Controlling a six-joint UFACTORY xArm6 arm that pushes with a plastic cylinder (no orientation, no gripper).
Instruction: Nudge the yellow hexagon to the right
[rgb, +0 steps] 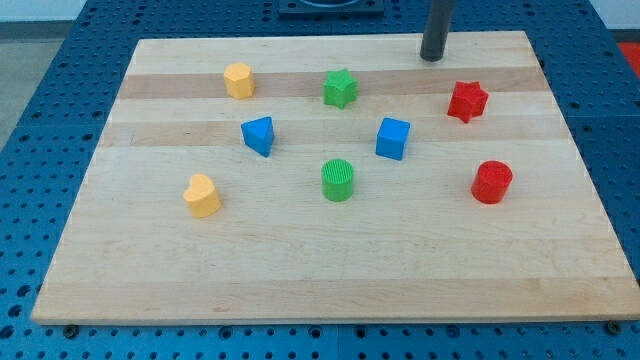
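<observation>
Yellow hexagon (239, 80) sits upper left of surface (300, 270); looks light, rigid, likely slides easily. Push its left face. No gripper; my tip (432, 56) upper right, well apart.

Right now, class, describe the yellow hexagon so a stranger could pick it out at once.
Start at the wooden board and go to its top-left area. The yellow hexagon sits there, left of the green star. Unlike the yellow heart lower down, it has flat sides.
</observation>
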